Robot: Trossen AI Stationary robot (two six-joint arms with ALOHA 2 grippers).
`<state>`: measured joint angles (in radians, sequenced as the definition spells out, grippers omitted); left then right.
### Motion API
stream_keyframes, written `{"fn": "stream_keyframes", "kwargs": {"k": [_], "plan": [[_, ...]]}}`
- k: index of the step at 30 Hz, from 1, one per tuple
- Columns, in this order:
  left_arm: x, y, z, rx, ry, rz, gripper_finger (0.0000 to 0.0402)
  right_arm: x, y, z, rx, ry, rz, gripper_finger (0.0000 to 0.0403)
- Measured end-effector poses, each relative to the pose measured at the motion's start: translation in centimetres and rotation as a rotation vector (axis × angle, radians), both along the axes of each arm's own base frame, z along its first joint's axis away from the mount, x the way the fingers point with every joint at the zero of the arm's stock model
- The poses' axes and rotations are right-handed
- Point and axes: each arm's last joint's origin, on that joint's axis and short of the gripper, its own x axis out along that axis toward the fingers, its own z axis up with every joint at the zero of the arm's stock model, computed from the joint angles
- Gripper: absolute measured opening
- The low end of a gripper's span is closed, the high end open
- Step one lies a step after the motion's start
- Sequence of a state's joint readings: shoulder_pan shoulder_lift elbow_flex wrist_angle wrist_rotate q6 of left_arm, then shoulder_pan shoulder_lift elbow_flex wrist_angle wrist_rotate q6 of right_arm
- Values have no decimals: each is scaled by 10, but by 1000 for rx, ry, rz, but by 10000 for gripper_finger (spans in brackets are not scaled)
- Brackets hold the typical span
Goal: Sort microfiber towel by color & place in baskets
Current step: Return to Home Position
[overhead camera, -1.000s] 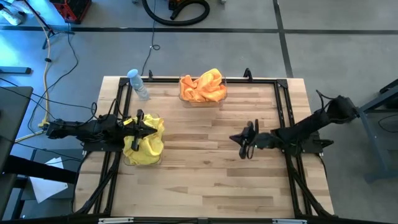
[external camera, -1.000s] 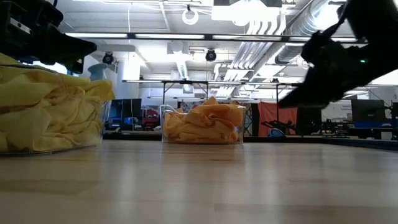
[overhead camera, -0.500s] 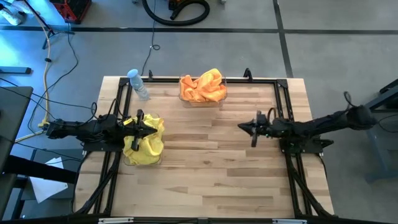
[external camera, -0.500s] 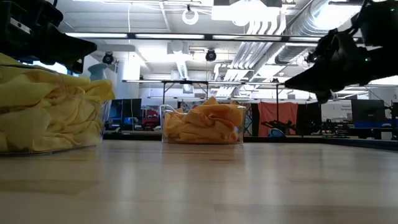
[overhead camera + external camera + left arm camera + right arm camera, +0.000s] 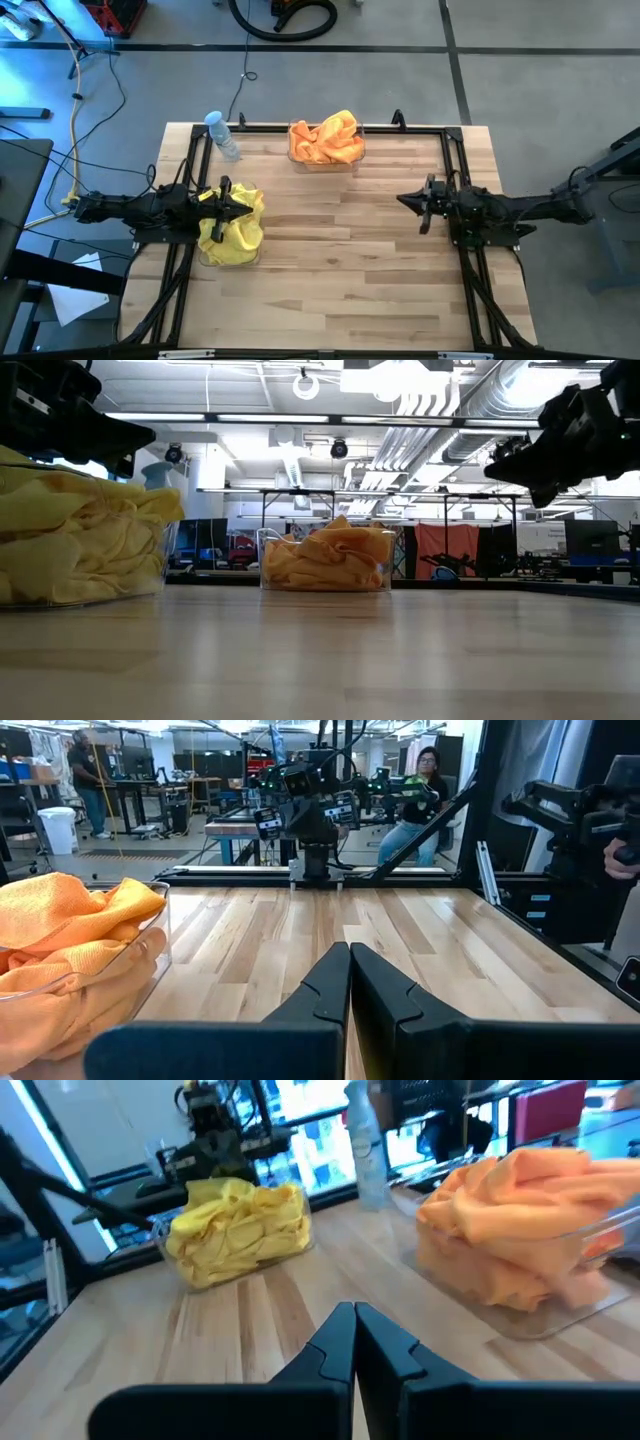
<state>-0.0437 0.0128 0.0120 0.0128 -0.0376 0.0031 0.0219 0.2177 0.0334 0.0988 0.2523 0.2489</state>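
Note:
Yellow microfiber towels (image 5: 232, 232) fill a clear basket (image 5: 165, 560) at the table's left side. Orange towels (image 5: 326, 140) fill a second clear basket (image 5: 268, 565) at the far edge, also seen in the left wrist view (image 5: 70, 945) and the right wrist view (image 5: 520, 1230). My left gripper (image 5: 244, 207) is shut, level, just above the yellow pile (image 5: 240, 1230), holding nothing. My right gripper (image 5: 403, 200) is shut and empty, level above the table's right part, pointing toward the left edge. Its fingers (image 5: 354, 1320) are closed together.
A clear water bottle (image 5: 222, 133) stands at the far left corner. Black frame rails (image 5: 455, 175) run along the table's sides. Bare wood (image 5: 330, 250) lies between the two arms. People (image 5: 425, 790) sit and stand in the room beyond.
My right gripper has drawn back toward the table's right edge, risen a little and tipped up to level, staying shut and empty. The towels and baskets have kept still.

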Motion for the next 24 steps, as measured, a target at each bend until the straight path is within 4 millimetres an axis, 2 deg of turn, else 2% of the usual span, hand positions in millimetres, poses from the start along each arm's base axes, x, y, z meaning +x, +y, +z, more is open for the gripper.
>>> {"fn": "stream_keyframes", "kwargs": {"k": [7, 24], "plan": [[0, 0, 0, 0, 0, 0, 0, -15, -1, 7, -41, -92, -16, 0], [0, 0, 0, 0, 0, 0, 0, -14, 0, 6, -217, -35, 25, 0]]}}
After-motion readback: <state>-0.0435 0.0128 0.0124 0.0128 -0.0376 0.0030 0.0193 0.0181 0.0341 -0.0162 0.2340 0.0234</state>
